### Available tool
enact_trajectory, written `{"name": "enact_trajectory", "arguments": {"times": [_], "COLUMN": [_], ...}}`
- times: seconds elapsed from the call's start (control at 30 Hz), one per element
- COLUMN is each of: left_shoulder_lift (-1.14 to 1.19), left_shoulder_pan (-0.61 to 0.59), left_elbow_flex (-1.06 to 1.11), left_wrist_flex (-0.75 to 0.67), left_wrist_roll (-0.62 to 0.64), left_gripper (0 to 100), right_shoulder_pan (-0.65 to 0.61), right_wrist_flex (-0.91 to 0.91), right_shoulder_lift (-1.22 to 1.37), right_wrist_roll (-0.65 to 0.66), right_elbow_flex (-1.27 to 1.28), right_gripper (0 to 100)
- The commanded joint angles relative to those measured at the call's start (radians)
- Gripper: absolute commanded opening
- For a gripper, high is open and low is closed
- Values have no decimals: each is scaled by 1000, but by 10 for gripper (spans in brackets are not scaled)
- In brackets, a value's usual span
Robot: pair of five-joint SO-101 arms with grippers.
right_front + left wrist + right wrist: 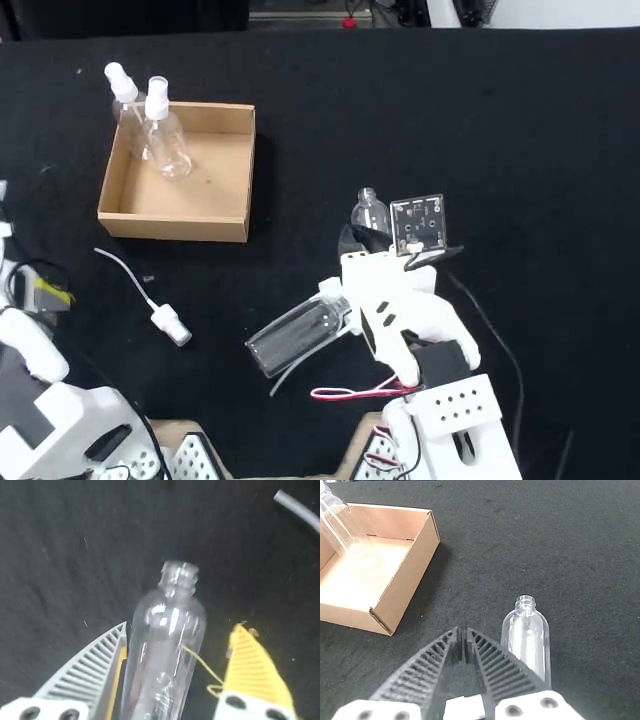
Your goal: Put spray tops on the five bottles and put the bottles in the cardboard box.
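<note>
The open-necked bottle (167, 630) lies between the fingers of the left gripper (182, 627). Its long axis runs along them and its threaded neck points out past the tips. It is clear, smooth, round-shouldered plastic. The jaws stand spread around it: the ribbed grey finger (100, 665) sits against one flank, while the ribbed yellow finger (252, 665) shows a gap on the other, so I judge it loosely cradled rather than clamped. Beyond the tips, off to the yellow side, runs the thin dip tube of the loose spray top (297, 511); this arm looks nearer to it. The right gripper (462, 632) has its black ribbed jaws closed on nothing, and a second bare bottle (526, 635) stands upright just beside one finger. The cardboard box (402, 587) lies farther ahead, off the other finger, on the matte black cloth (500, 120).
</note>
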Motion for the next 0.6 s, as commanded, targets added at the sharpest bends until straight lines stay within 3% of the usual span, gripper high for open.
{"name": "enact_trajectory", "arguments": {"times": [0.0,0.57], "left_shoulder_lift": [-6,161], "left_shoulder_pan": [31,28], "left_elbow_flex": [-96,-165], "left_wrist_flex": [6,6], "left_wrist_roll": [-12,-175], "left_gripper": [327,324], "right_shoulder_pan": [-11,-11], "right_wrist_flex": [-25,-25], "right_shoulder_lift": [-18,-18], "right_wrist_roll": [-2,-2], "right_elbow_flex": [-8,-7], "right_gripper": [12,12]}}
